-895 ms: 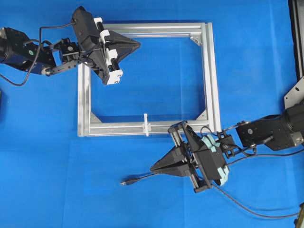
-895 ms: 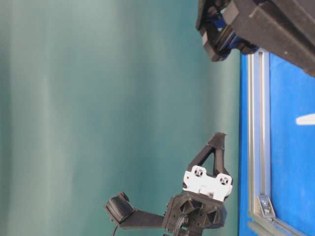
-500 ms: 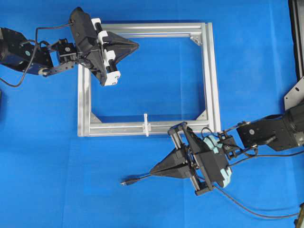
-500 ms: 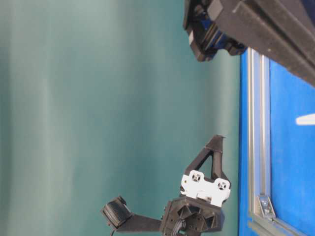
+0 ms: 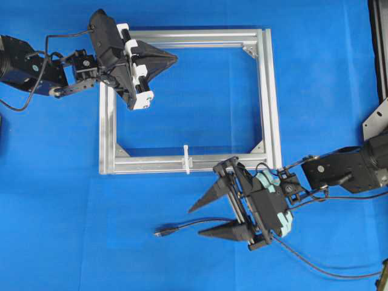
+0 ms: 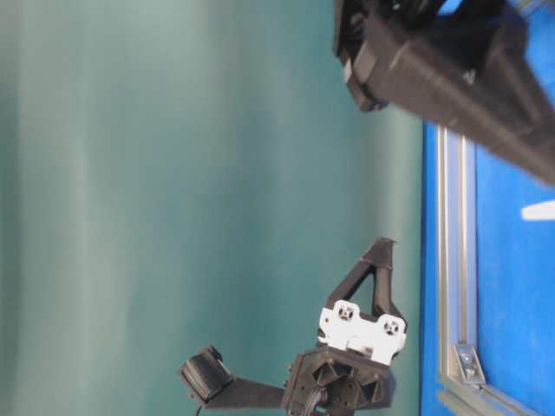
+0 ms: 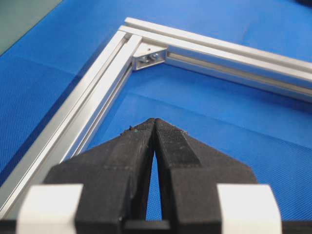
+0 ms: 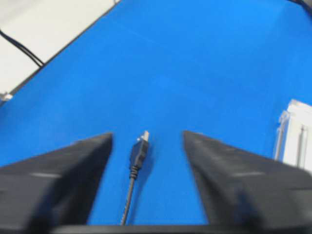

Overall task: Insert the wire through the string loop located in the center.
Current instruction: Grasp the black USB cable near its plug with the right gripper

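Getting ready to pick up the wire, lying near the front edge of the blue mat. Right claw spread wide around it; left claw pinched shut, empty. Next: squeeze gently, then aim at the string loop on the frame.

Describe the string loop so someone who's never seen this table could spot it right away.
Find the silver frame on the blue mat. On the middle of its rail nearest the open right gripper sits the string loop, a tiny white tie with a short upright tail. It's the only white piece on the frame.
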Robot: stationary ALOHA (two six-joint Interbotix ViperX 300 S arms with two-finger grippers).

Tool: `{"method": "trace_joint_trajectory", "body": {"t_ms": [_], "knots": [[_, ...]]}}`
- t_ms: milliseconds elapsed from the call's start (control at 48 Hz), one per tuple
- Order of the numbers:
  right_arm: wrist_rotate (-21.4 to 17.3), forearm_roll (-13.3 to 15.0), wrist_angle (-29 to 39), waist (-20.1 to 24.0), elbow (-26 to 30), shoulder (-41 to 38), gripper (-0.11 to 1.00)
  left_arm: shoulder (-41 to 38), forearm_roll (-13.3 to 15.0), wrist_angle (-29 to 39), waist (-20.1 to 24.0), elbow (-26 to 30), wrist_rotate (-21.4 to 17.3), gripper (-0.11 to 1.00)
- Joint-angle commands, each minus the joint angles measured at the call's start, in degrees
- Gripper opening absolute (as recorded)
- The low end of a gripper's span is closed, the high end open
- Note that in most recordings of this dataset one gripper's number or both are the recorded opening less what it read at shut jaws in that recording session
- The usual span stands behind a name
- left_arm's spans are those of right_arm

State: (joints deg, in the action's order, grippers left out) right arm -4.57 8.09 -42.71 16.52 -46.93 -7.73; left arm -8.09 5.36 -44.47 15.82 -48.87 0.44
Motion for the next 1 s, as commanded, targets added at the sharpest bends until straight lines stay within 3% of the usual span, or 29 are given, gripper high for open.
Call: {"method": "trace_joint_trajectory", "body": {"t_ms": [0,62,104,187,978], "knots": [[-0.1,0.0,-0.2,0.4,1.1,1.6,0.66,1.8,-0.2,-0.3,-0.2,0.4,-0.2,0.00],[-0.1,-0.1,-0.2,0.4,1.1,1.6,0.83,1.8,-0.2,-0.3,-0.2,0.4,-0.2,0.00],[-0.2,-0.2,-0.2,0.4,1.1,1.6,0.87,1.8,-0.2,-0.3,-0.2,0.5,-0.2,0.00],[-0.4,-0.3,0.0,0.4,1.1,1.6,0.80,1.8,-0.2,-0.3,-0.2,0.5,-0.2,0.00],[-7.4,-0.4,2.4,0.8,6.5,-12.1,0.84,1.8,-0.2,-0.2,-0.1,0.3,-0.4,0.00]]}}
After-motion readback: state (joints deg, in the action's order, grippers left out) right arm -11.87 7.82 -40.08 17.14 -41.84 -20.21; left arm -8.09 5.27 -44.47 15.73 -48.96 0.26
